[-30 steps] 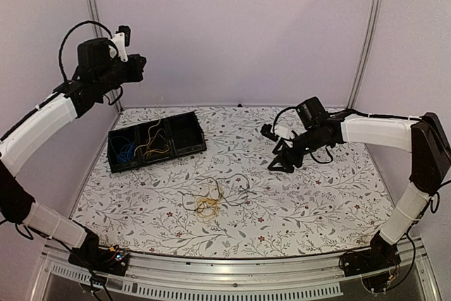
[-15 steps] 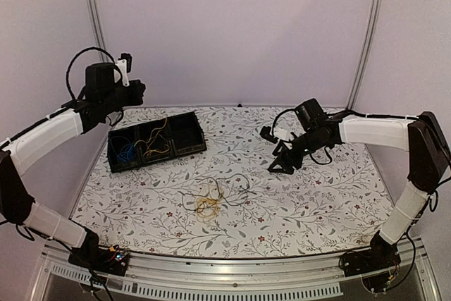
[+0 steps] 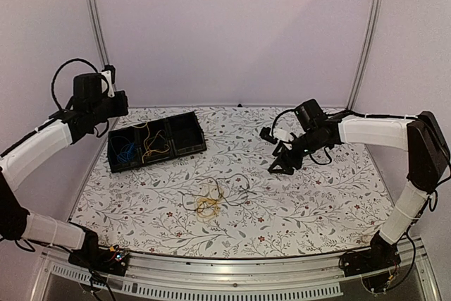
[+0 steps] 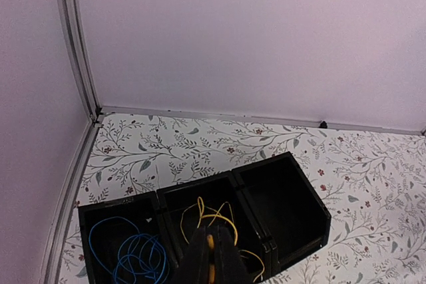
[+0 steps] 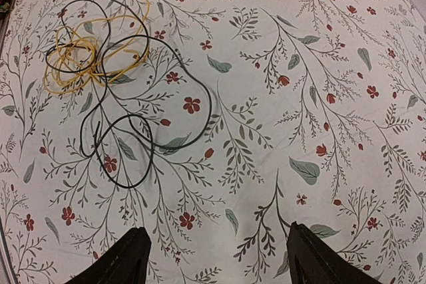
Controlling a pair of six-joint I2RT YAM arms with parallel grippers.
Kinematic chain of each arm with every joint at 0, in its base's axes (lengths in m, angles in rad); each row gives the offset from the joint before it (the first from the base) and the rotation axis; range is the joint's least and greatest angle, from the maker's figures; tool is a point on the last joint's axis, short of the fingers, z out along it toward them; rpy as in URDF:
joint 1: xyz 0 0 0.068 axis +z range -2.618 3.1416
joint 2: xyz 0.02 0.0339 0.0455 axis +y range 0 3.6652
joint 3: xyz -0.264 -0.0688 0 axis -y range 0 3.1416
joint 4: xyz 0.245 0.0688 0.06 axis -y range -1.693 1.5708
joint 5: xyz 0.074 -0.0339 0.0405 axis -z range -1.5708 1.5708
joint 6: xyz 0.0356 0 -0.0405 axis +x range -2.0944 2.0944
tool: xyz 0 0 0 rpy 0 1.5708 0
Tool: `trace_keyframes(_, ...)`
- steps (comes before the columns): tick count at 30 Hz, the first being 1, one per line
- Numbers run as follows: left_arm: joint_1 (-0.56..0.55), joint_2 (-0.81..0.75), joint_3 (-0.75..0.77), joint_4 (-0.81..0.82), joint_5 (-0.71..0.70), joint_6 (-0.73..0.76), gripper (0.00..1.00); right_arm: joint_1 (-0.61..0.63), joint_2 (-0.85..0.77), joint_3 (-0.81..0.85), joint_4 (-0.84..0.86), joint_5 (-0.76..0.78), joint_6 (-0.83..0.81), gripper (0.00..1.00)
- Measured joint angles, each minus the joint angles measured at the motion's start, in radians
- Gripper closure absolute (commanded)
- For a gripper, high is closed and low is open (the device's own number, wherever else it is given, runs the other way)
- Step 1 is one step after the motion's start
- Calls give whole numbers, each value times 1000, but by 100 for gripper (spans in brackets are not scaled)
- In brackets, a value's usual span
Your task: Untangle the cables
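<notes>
My left gripper (image 4: 212,257) is shut on a yellow cable (image 4: 223,221). The cable hangs into the middle compartment of a black tray (image 4: 233,176). A blue cable (image 4: 130,252) lies coiled in the tray's left compartment. In the top view the left gripper (image 3: 121,106) hovers above the tray's left end. On the table a second yellow cable (image 5: 83,54) and a black cable (image 5: 136,134) lie tangled together (image 3: 209,201). My right gripper (image 5: 216,247) hangs open over bare tablecloth to the right of the tangle, holding nothing (image 3: 282,163).
The tray (image 3: 190,114) sits at the back left of the flowered tablecloth, and its right compartment is empty. Walls and metal posts (image 3: 97,26) close in the back and sides. The right arm's own thick black cable (image 3: 282,118) loops near its wrist.
My left arm has come down and swung left over the tray with the yellow cable still pinched. The right arm has hardly moved.
</notes>
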Motion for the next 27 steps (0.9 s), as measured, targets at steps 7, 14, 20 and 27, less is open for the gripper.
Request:
trace_keyframes(7, 10, 106, 3, -8, 41, -8, 100, 0, 3, 0, -10, 0, -3, 25)
trace_keyframes(14, 10, 325, 79, -12, 91, -14, 100, 0, 3, 0, -17, 2, -7, 25)
trace_keyframes(20, 8, 439, 116, -12, 104, -20, 100, 0, 3, 0, -21, 5, -14, 25)
trace_keyframes(27, -42, 598, 211, 6, 61, -19, 100, 0, 29, 0, -31, 4, -19, 24)
